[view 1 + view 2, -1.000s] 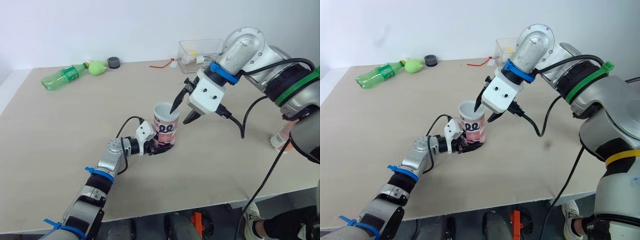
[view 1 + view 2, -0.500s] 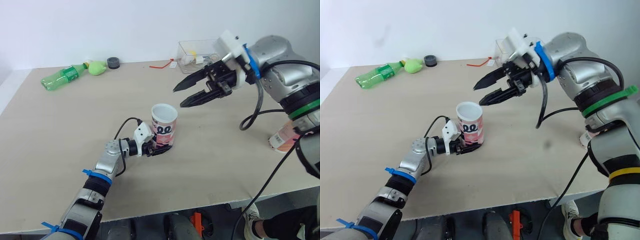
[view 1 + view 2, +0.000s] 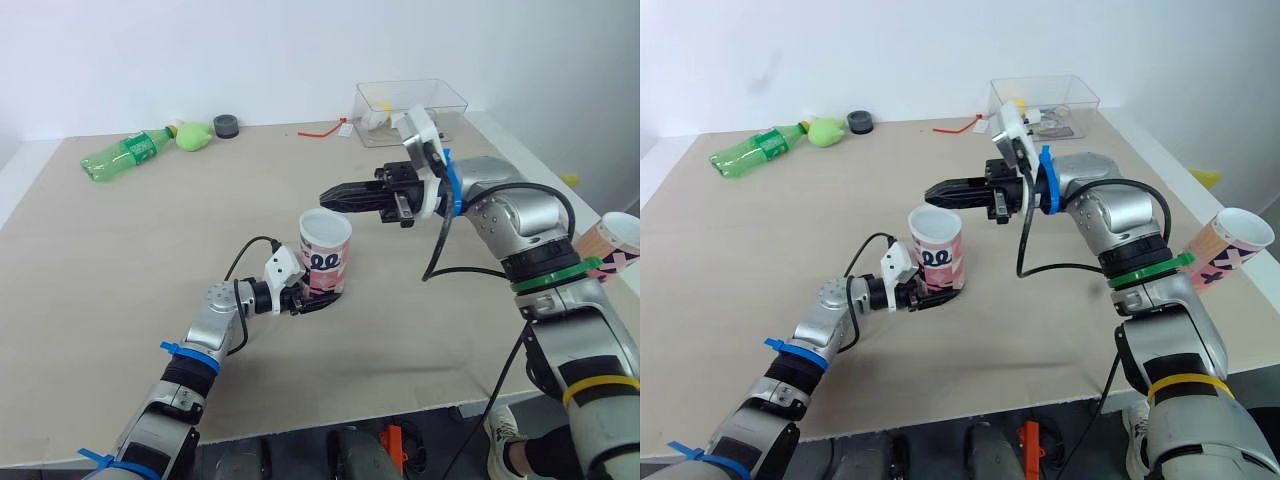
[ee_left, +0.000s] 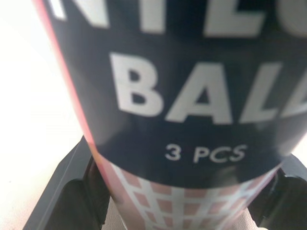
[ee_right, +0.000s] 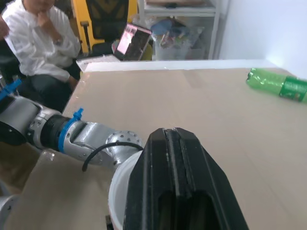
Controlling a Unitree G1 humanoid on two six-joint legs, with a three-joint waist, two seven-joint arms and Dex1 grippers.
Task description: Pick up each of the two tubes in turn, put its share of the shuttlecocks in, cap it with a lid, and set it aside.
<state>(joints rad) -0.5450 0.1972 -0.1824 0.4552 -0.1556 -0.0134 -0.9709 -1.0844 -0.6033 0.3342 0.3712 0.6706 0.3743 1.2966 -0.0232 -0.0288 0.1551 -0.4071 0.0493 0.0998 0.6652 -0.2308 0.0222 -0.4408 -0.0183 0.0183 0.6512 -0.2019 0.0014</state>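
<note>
**Right pincer swung level above the tube's mouth**

Right pincer point(image 3: 331, 194) had turned from its raised, slanted pose to lie flat, and its fingers, apart half a second before, were now together, their tips just over the rim of the tube point(image 3: 325, 255). That tube stood upright on the surface point(image 3: 150, 240), mouth open. The left pincer point(image 3: 315, 298) was clamped on it low, near the base.

It looked like thin printed card: light, fairly stiff, but easy to dent, and likely to tip with its top free. A low hold with modest squeeze seemed right, since the glossy skin might slip.

A second tube point(image 3: 1225, 245) stood on the surface, near its right edge.
</note>
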